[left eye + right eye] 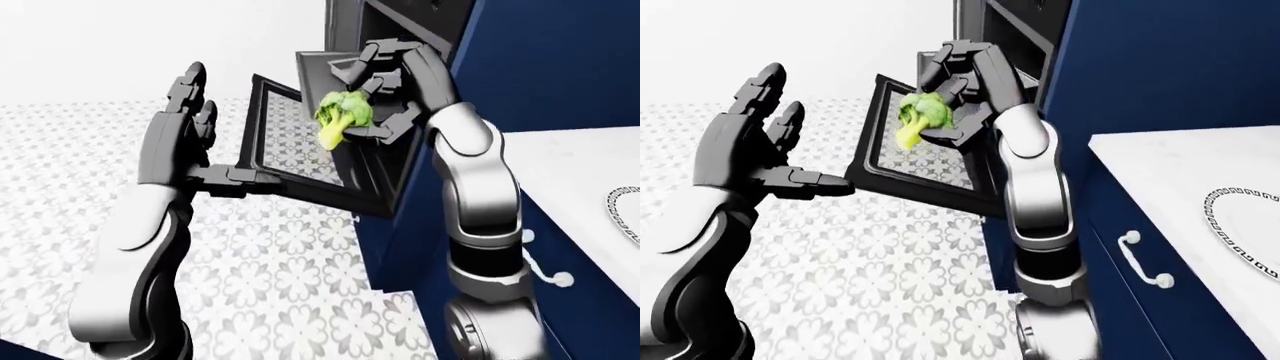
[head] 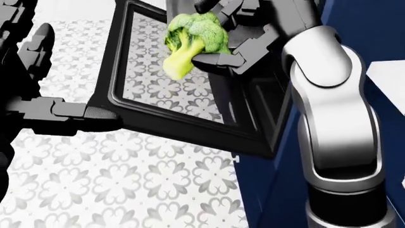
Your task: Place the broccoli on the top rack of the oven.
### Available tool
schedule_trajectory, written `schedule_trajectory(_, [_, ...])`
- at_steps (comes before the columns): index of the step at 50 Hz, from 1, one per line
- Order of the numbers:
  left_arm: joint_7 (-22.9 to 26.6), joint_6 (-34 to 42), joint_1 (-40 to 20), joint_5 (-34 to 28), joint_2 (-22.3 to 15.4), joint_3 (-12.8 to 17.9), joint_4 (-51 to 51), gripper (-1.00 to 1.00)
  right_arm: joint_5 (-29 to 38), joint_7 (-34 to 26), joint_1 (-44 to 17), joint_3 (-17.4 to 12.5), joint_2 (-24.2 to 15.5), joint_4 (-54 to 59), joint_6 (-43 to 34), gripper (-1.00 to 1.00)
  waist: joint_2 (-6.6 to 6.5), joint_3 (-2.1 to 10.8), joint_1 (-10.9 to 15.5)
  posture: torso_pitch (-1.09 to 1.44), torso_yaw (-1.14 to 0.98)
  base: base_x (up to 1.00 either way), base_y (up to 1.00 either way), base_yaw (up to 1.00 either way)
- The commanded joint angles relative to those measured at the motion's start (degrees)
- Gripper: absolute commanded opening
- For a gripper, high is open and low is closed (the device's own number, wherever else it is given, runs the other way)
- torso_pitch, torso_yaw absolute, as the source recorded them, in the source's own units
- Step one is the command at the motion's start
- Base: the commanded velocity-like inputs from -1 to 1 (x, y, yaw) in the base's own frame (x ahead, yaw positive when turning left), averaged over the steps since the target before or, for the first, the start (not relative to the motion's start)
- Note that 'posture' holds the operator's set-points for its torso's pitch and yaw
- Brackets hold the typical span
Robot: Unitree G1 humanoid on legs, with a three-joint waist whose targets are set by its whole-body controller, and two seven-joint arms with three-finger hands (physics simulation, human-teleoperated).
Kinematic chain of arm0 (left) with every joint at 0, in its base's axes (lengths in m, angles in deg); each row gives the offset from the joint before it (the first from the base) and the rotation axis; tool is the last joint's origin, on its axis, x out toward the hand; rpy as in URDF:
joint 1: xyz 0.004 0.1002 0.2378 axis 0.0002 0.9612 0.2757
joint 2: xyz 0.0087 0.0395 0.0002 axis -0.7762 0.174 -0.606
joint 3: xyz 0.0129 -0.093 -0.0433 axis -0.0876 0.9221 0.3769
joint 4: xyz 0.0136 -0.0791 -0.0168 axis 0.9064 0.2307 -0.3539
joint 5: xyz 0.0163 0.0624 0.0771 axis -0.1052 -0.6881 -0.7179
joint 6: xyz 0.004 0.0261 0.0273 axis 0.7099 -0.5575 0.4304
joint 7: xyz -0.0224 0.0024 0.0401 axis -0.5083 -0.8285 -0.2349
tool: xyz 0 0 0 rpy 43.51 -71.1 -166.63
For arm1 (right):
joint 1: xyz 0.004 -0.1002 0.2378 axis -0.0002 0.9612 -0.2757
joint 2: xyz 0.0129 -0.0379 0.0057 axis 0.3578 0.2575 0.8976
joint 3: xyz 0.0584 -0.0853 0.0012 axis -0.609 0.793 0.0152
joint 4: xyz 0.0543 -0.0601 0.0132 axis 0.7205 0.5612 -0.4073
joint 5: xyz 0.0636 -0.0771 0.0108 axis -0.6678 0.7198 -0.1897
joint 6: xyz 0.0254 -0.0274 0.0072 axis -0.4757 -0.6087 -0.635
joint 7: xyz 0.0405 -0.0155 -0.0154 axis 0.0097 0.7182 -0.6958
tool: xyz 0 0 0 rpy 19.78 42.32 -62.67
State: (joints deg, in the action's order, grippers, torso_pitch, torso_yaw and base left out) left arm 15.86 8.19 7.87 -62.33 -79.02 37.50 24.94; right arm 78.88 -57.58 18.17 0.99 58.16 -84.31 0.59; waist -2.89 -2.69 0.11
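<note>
A green broccoli (image 2: 190, 38) with a pale yellow stalk sits in my right hand (image 2: 218, 35), whose black fingers close round it. It hangs above the open oven door (image 2: 183, 99), a black frame with a glass pane, lowered flat. The dark oven opening (image 1: 400, 22) lies just above and to the right of the broccoli in the left-eye view; a grey rack is pulled out over the door. My left hand (image 1: 195, 142) is open, fingers spread upward, its thumb reaching to the door's left edge.
Dark blue cabinets (image 1: 1140, 90) flank the oven on the right. A white counter (image 1: 1200, 172) with a patterned plate (image 1: 1250, 221) lies lower right. A drawer handle (image 1: 1140, 259) projects below it. Patterned grey floor tiles (image 2: 127, 190) spread under the door.
</note>
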Motion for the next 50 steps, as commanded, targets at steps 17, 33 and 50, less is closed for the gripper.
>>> schedule_trajectory(17, [-0.90, -0.50, -5.21, 1.03, -1.37, -0.91, 0.01, 1.00, -1.99, 3.44, -2.46, -2.10, -2.46, -1.71, 1.46, -1.00, 1.33, 1.35, 0.17, 0.00, 0.00, 0.29, 0.00, 0.00])
schedule_trajectory(33, [-0.53, 2.01, -6.14, 2.05, -2.83, 0.90, -1.94, 1.00, -0.12, 2.22, -3.14, -0.45, -1.81, -3.33, 0.78, -1.00, 4.50, 1.19, 0.38, 0.00, 0.00, 0.19, 0.04, 0.00])
schedule_trajectory(50, [-1.41, 2.60, -6.61, 3.91, -4.21, 1.76, -2.14, 1.00, -0.28, 2.14, -4.17, -1.39, -1.07, -3.10, 0.39, -1.00, -2.58, 1.54, 1.98, 0.00, 0.00, 0.00, 0.53, 0.00])
